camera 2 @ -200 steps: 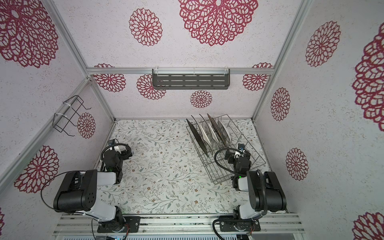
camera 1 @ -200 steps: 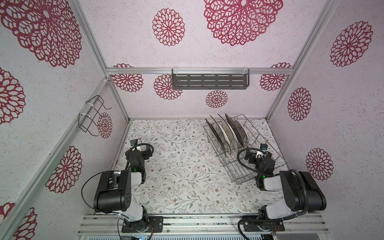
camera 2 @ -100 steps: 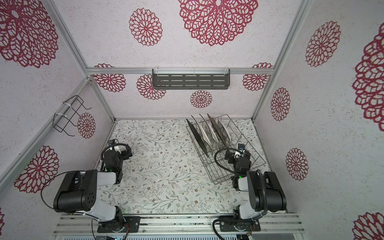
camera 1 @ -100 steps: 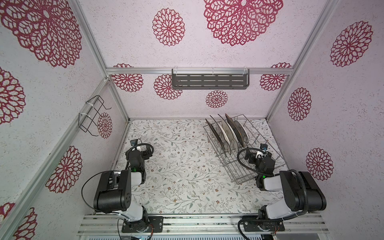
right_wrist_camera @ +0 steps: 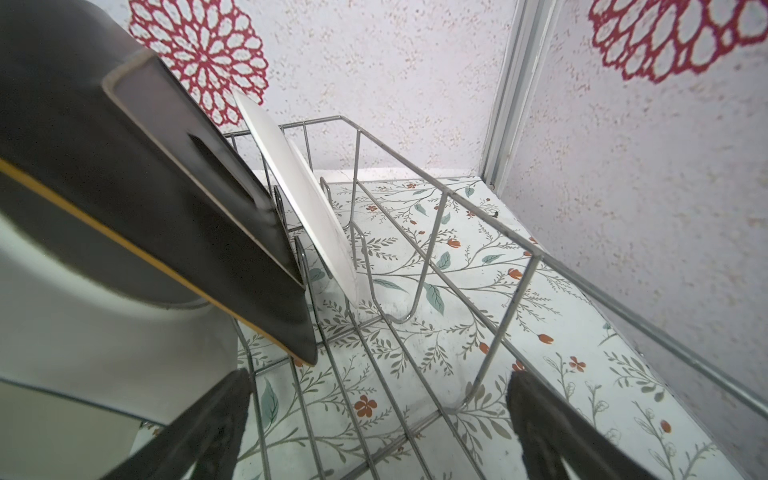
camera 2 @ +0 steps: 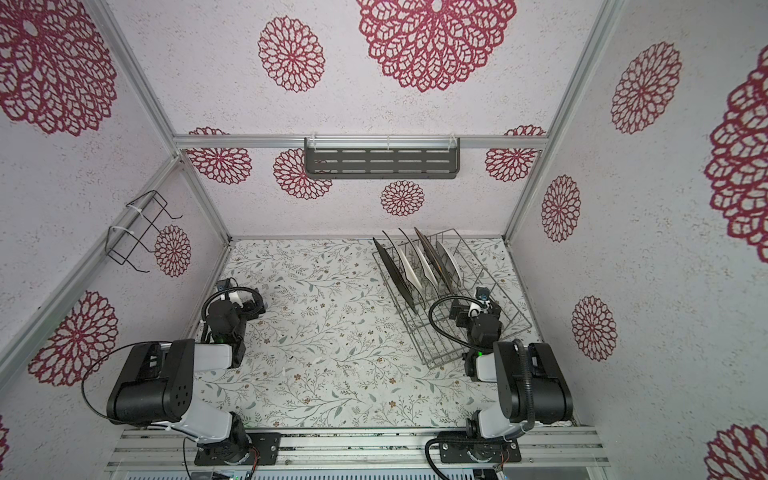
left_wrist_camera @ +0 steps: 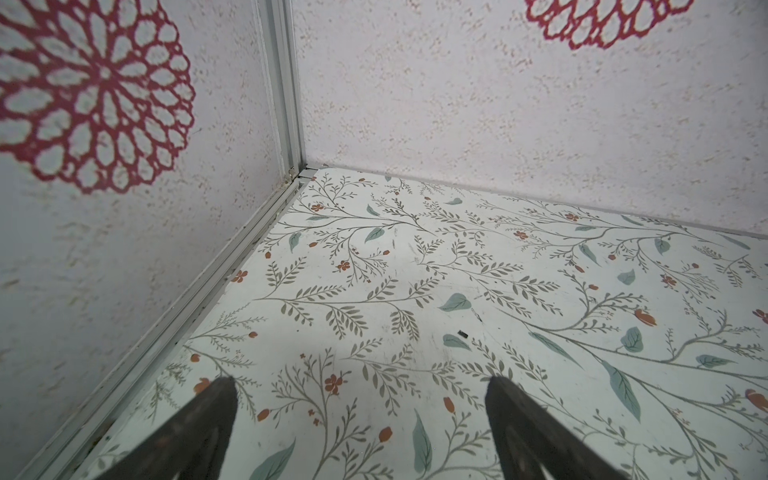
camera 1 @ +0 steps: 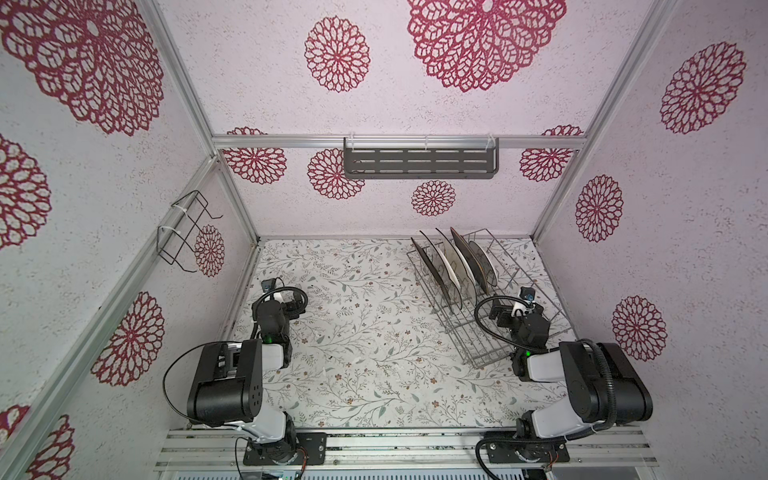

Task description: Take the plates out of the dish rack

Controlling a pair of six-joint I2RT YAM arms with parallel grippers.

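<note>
The dish rack (camera 1: pixel 469 332) (camera 2: pixel 436 345), a silver wire basket, stands at the back right of the floral table in both top views. Several plates (camera 1: pixel 453 266) (camera 2: pixel 419 266) stand on edge in its far half. My right gripper (camera 1: pixel 505 313) (right_wrist_camera: pixel 378 382) hovers open over the rack's near half, with only rack wires (right_wrist_camera: pixel 440 199) and table between its fingers. In the right wrist view a black square plate (right_wrist_camera: pixel 187 208) and a white round plate (right_wrist_camera: pixel 303 195) lean just ahead of it. My left gripper (camera 1: pixel 293 305) (left_wrist_camera: pixel 361 386) is open and holds nothing, low over the table by the left wall.
A dark grey slotted shelf (camera 1: pixel 419 164) hangs on the back wall. A small black wire holder (camera 1: pixel 183 232) hangs on the left wall. The table (camera 1: pixel 365 332) lies between the two arms, with walls close on three sides.
</note>
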